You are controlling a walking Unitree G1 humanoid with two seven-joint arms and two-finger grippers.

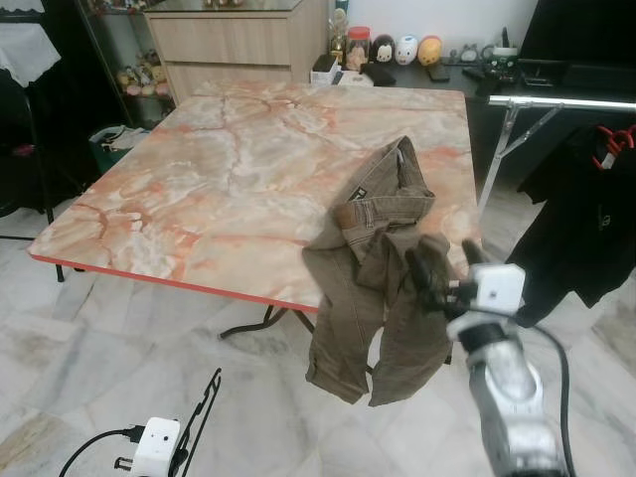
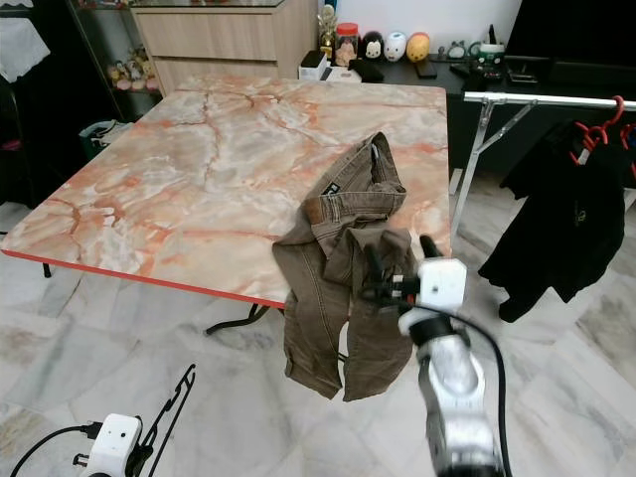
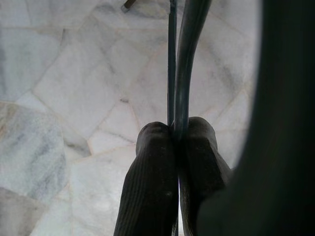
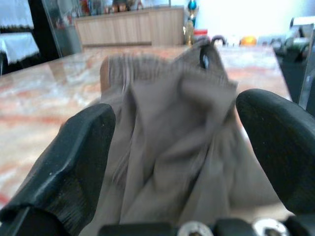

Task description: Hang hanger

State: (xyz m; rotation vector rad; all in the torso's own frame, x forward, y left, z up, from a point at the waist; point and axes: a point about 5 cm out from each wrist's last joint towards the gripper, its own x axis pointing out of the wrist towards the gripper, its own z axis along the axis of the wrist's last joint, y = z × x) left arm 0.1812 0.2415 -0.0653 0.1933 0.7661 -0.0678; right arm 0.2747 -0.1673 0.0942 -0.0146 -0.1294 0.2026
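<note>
Hanger point(image 1: 202, 412) low at my left, pinched in closed left gripper point(image 3: 175, 147) | trousers point(image 1: 378, 268) draped off table point(image 1: 199, 189) edge, dead ahead between 2 spread fingers of empty right gripper point(image 1: 445, 266) | right arm nearer

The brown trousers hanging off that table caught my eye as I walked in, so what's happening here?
The robot is partway through hanging up clothes. Its right end effector, fingers open, is at the brown trousers, which lie on the marble table with the legs drooping over the near edge. Its left end effector, held well above the floor, is shut on a thin black hanger. A clothes rail stands to the right with a black garment on it.
</note>
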